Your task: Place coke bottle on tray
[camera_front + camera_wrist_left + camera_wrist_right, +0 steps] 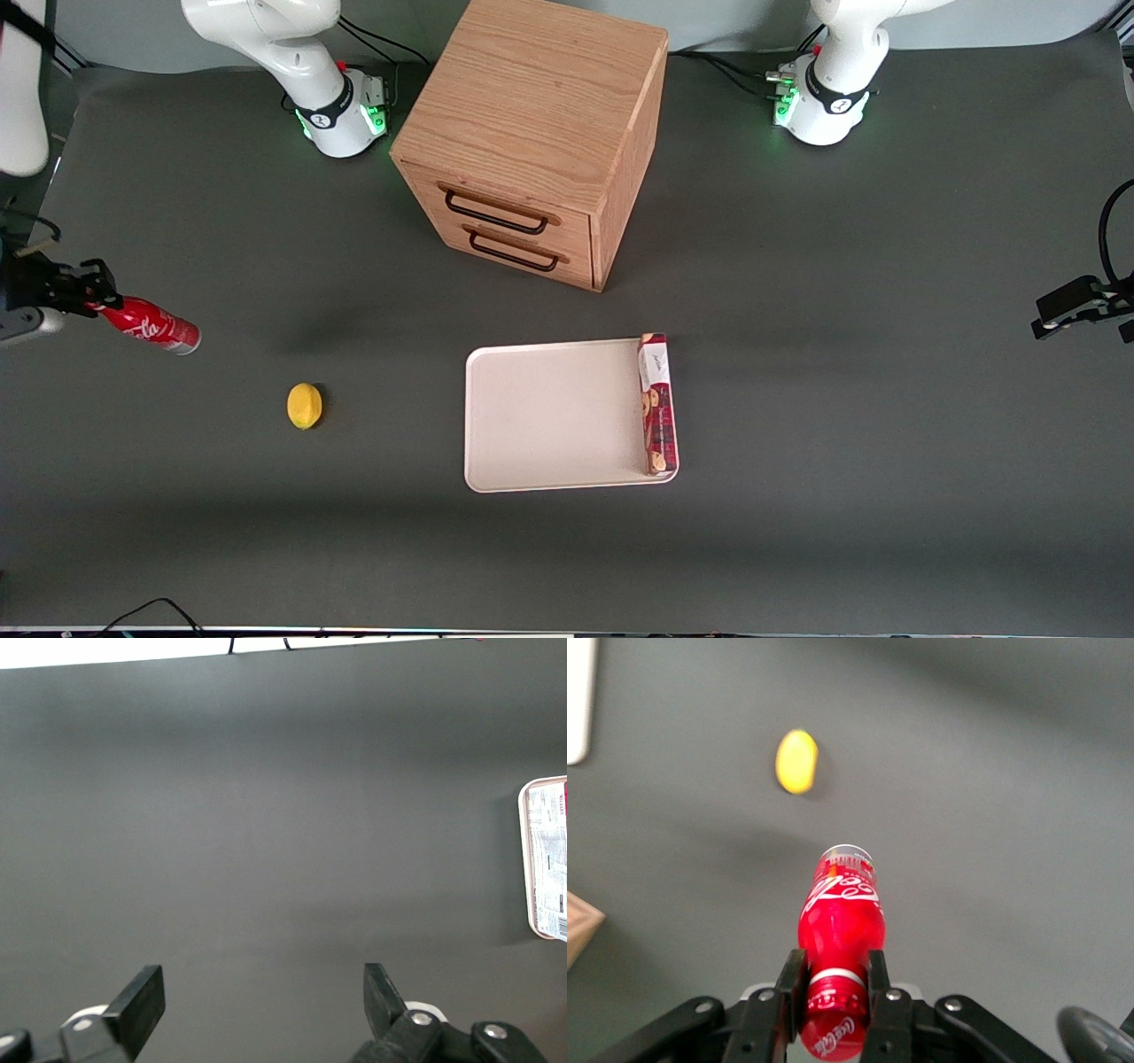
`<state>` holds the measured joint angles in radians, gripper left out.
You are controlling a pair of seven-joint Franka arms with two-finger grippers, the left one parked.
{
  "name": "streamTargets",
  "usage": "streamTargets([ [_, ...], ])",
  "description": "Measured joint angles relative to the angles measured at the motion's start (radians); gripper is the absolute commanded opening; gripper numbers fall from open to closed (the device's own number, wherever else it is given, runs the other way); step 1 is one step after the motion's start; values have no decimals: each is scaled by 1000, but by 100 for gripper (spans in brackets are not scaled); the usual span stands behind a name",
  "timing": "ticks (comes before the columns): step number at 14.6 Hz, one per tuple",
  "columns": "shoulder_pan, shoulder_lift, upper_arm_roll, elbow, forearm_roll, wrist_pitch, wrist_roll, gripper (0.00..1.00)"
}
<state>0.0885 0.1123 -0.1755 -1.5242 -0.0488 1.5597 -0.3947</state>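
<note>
Near to far, front view: flat cream-white rectangular tray (549,416) with rounded corners sits low centre of frame on the dark grey table (886,399), nearest the camera. A long red biscuit box (657,404) lies flat inside it, along the tray rim on the parked arm's side, the rest of the tray surface bare. Small yellow lemon (305,406) at lower left of frame, about level with the tray, well apart from it, toward the working arm's end.

A bit farther from the camera than the lemon, at the left edge of frame: slim red coke bottle (152,327) with white script, tilted nearly horizontal and lifted off the table, silvery base pointing toward the tray. The black two-finger gripper (81,289) is clamped on its neck at the cap end; in the wrist view the fingers (788,985) press both sides of the neck just by the red cap, bottle (840,930) sticking out from the gripper (833,992) with the lemon (796,762) on the table past its base. Bottle well apart from the tray.

Farthest: light oak wooden drawer cabinet (540,133) at upper centre of frame, two drawers with dark metal handles, both closed
</note>
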Motion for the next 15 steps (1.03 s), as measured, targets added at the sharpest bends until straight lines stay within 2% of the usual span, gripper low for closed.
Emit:
streamTargets([
  [2, 3, 6, 114, 95, 1, -74, 142, 4],
  [5, 12, 71, 315, 205, 25, -123, 499, 4],
  [7, 27, 152, 416, 252, 32, -117, 726, 4],
  [9, 38, 246, 488, 270, 27, -42, 917, 4],
  [12, 59, 385, 575, 273, -68, 86, 1106, 4],
  [15, 89, 515, 612, 270, -116, 197, 1241, 4],
])
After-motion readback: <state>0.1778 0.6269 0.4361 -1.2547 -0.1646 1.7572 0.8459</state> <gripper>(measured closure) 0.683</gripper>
